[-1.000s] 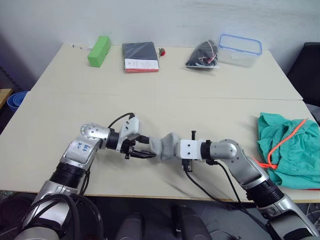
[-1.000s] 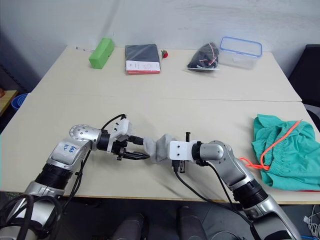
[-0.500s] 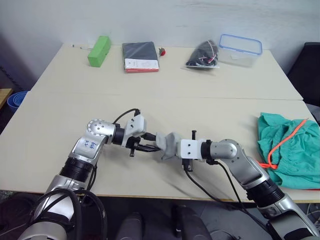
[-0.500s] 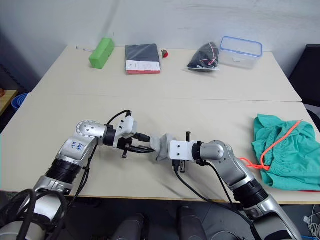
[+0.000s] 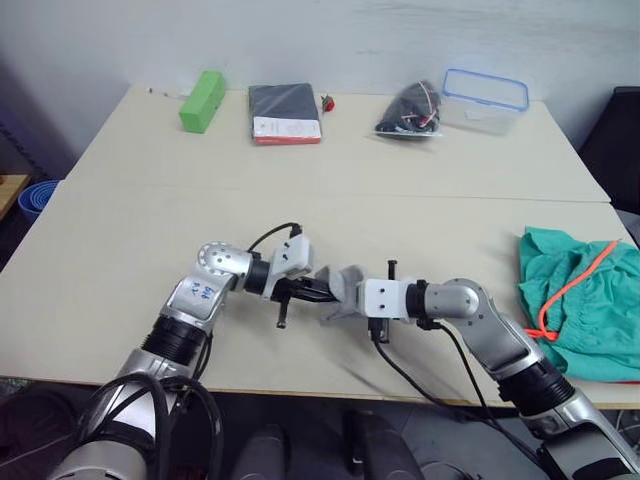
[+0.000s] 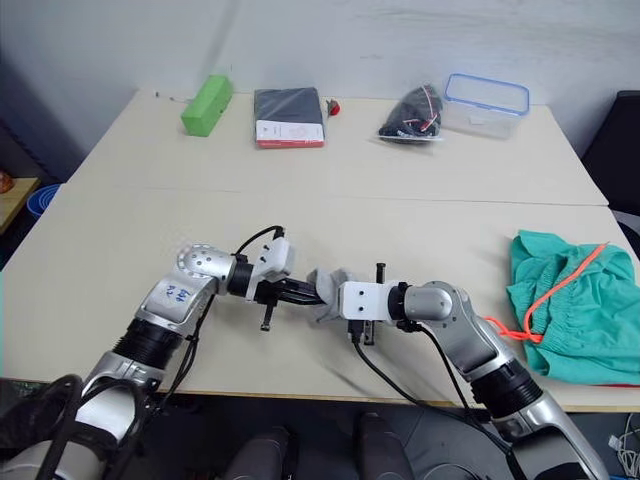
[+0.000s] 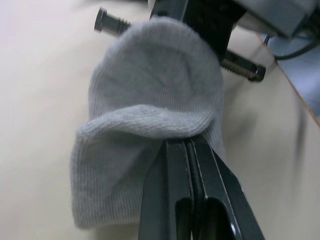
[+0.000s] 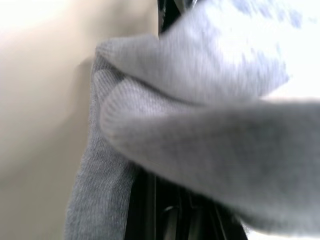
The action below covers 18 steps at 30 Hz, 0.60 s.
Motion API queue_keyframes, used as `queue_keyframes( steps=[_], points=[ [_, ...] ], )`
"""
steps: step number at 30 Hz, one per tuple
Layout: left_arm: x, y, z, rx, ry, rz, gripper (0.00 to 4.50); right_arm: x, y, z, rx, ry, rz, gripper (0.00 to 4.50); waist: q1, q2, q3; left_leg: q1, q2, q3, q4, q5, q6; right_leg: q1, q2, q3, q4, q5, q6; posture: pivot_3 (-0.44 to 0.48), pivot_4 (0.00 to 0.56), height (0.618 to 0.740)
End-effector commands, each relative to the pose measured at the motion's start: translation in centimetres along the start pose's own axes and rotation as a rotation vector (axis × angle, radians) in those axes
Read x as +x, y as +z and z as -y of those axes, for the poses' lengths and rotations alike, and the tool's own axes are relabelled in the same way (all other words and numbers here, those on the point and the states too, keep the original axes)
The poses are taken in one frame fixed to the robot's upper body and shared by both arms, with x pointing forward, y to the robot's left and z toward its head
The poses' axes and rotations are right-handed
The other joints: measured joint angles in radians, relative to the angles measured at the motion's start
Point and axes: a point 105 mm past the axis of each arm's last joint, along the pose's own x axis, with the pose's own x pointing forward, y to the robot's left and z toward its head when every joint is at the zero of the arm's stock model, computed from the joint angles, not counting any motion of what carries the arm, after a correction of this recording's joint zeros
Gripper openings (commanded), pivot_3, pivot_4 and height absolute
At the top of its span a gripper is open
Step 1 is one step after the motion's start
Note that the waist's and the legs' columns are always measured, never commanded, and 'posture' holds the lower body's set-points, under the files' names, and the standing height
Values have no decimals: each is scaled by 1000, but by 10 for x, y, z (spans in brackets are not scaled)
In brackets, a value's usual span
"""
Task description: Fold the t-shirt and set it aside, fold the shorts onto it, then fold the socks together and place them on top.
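your left gripper [image 7: 192, 150] is clamped on the socks [image 5: 343, 293] at lower centre; right gripper [image 5: 352, 297] grips them too, opposite; shorts [image 5: 575, 300] lie far right.

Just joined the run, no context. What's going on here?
Both arms are working the socks near the front edge of the table. The left gripper is shut on a fold of the grey cloth, and the right gripper meets the bundle from the other side. The shorts lie at the table's right end, with red cloth just showing beneath them. The socks are not on that pile yet.
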Motion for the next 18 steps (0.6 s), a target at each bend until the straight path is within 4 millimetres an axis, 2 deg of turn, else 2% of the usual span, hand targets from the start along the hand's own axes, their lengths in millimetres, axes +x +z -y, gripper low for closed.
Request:
queue_keyframes(
  steps=[1, 6, 11, 14, 18],
  points=[
    [1, 22, -5, 65, 3, 37, 22, -6, -28, -8, 54, 16, -114, 0, 2, 0, 0, 0, 0, 0, 0, 0, 0, 0, 0, 0, 0, 0, 0, 0, 150, 740],
    [12, 24, -7, 98, -19, 15, 22, -6, -28, -10, 60, 14, -114, 0, 7, 0, 0, 0, 0, 0, 0, 0, 0, 0, 1, 0, 0, 0, 0, 0, 150, 740],
    [30, 8, -8, 118, -40, -60, 22, -12, -26, -11, 77, 1, -113, 0, 11, 0, 0, 0, 0, 0, 0, 0, 0, 0, 1, 0, 0, 0, 0, 0, 150, 740],
    [36, 0, -9, 125, -41, -82, 22, -22, -22, -11, 107, -13, -103, 0, 16, 0, 0, 0, 0, -1, 0, 0, 0, 0, 1, -1, -1, 0, 0, 0, 150, 740],
    [40, -1, -11, 123, -35, -78, 22, -44, -18, -10, 154, -42, -110, 0, 18, 0, 0, -3, -1, -2, 0, -1, 2, 0, 0, -3, -4, 0, 1, 0, 150, 740]
  ],
)
